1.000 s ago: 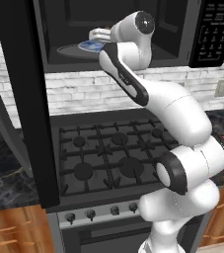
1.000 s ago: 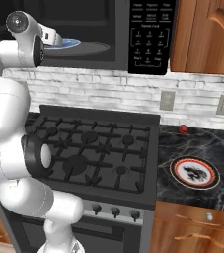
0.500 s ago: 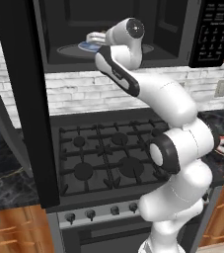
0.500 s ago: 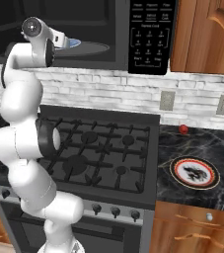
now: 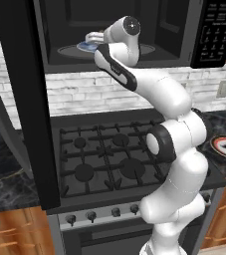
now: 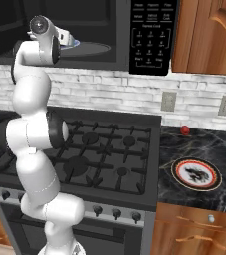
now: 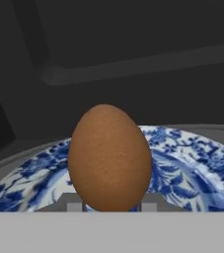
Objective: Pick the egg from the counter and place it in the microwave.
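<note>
The microwave (image 6: 109, 35) keypad lettering is too small to read. Inside the microwave, the gripper (image 7: 109, 206) pinches the brown egg (image 7: 109, 157) upright over the blue-white plate (image 7: 192, 163); its door (image 5: 20, 99) hangs open.

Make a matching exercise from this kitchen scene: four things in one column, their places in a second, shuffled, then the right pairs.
Things:
1. egg
2. blue-white plate
3. red-rimmed plate
4. keypad

Places:
A. on the counter, right of the stove
B. on the microwave's right side
C. between the gripper's fingertips, over a plate
D. inside the microwave, under the egg

Pairs: 1-C, 2-D, 3-A, 4-B
</note>
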